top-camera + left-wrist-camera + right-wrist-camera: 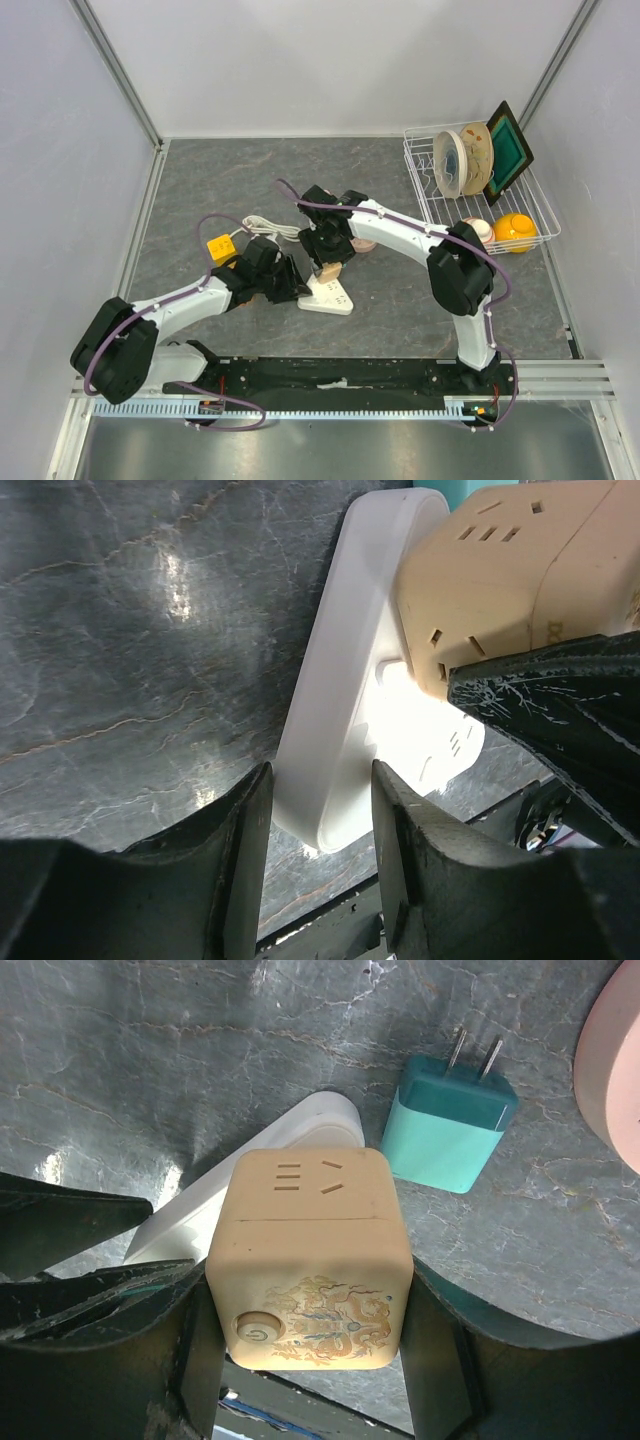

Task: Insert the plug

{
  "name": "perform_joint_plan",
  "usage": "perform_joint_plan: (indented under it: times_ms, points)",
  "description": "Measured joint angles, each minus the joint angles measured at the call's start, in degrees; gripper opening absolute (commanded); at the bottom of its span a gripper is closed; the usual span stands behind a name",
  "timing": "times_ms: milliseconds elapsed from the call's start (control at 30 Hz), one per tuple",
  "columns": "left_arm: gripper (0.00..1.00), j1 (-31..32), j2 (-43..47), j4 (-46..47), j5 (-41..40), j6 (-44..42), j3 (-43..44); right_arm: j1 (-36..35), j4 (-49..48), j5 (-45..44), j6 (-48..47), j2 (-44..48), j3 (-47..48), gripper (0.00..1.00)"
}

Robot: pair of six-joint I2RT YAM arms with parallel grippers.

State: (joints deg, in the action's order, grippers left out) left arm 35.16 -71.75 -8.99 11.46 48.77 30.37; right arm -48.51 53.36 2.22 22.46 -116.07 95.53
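We see the cream cube plug (310, 1250) caught squarely between the fingers of the right gripper (310, 1300), one finger flat against each side, so that gripper is clamped on it at a middling width. The plug hangs right over the top face of the white power strip (330, 680); we cannot tell whether it touches the strip.

The left gripper (320, 770) straddles the near end of the strip, a finger close against each long side. We cannot tell whether the fingers press on it or only stand beside it.

The strip lies around the middle of the grey marbled table (220, 180), somewhat toward its near edge, with a white cable (265, 225) lying beyond it toward the left. Just beside the strip's far end lies a teal charger (450, 1130), flat on its side, its two prongs pointing away from the plug. A yellow cube (221, 246) sits left of the strip. A white wire dish rack (425, 170) with plates fills the far right corner. Pale walls close in the table.
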Motion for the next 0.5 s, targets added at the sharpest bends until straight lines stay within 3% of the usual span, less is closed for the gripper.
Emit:
perform_joint_plan:
  times_ms: [500]
  points:
    - [0.47, 0.7, 0.0, 0.7, -0.2, 1.3, -0.4, 2.5, 1.2, 5.4, -2.9, -2.6, 1.0, 0.00]
